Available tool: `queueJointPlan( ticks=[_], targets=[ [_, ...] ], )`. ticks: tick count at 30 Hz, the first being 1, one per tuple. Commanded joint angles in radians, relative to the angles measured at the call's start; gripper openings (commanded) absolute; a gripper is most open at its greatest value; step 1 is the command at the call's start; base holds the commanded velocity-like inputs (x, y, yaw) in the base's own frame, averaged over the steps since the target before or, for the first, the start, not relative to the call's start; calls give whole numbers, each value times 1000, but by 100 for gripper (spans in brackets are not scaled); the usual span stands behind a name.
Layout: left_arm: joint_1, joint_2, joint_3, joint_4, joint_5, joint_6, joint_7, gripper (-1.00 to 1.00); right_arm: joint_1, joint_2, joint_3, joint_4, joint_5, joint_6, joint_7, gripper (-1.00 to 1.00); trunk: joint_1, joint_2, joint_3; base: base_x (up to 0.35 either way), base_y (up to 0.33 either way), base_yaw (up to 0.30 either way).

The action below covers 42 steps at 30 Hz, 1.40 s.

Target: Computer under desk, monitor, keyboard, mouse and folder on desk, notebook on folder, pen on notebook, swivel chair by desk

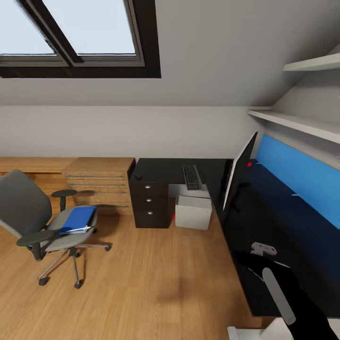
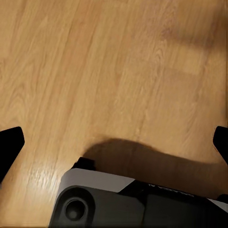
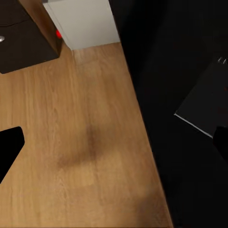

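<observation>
The grey swivel chair (image 1: 28, 212) stands on the floor at the left, apart from the desk (image 1: 165, 167), with the blue folder (image 1: 78, 219) on its seat. On the black desk lie the keyboard (image 1: 192, 177) and, over the drawer unit, the small mouse (image 1: 138, 177). The monitor (image 1: 238, 177) stands edge-on at the desk's corner. The computer (image 1: 193, 211) sits under the desk. A dark flat notebook (image 3: 204, 102) lies on the desk near my right gripper (image 3: 114, 147), which is open. My left gripper (image 2: 114, 142) is open over bare floor. The pen is on the blue folder.
Low oak cabinets (image 1: 99, 182) line the back wall left of the dark drawer unit (image 1: 150, 204). A blue wall panel (image 1: 297, 172) and white shelves (image 1: 293, 120) run along the right side. Open plank floor (image 1: 156, 274) lies between chair and desk.
</observation>
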Motion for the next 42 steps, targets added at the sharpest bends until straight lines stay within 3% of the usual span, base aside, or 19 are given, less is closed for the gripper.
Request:
queueJointPlan(
  ticks=[1,4,6,8,16,20,26,27,29,31,42],
  targets=[
    [-1,0,-9,6,9,-11,8,100,0,-8,-3,-2,-6,-12,-9,100,1,-2,-2,0,-305,0],
    [-1,0,-10,8,8,-41,8,100,0,-13,-4,-2,16,-31,-10,100,1,-2,-2,22,-307,0],
    [-1,0,-11,9,8,-74,8,100,-1,-16,-4,2,61,-39,-10,100,1,-2,-2,75,-305,0],
    [-1,-1,-12,10,9,-101,8,100,-1,-17,-5,6,136,-66,-9,100,1,-2,-2,95,-286,0],
    [-1,-2,-12,10,9,-114,8,100,-2,-15,0,128,248,-184,-10,100,1,-2,-2,57,-78,0],
    [-1,-2,-12,10,9,-114,8,100,-2,-16,0,142,277,-201,-10,100,1,-2,-2,222,-3,0],
    [-1,-2,-12,10,9,-114,8,100,-24,-18,-1,199,286,-235,-10,100,1,-2,-2,95,0,0],
    [-1,-2,-12,10,8,-114,8,100,-55,-18,-1,260,292,-260,-10,100,1,-2,-2,216,0,0],
    [-1,-2,-12,10,8,-114,8,100,-69,-18,0,293,300,-274,-10,100,1,-2,-2,232,0,0],
    [-1,-2,-12,10,6,-115,7,100,-116,-17,0,402,333,-328,-10,100,1,-2,-2,122,0,0],
    [-1,-3,-12,10,5,-115,5,100,-204,-18,0,615,357,-455,-8,100,1,-2,-2,20,0,0]
  ],
)
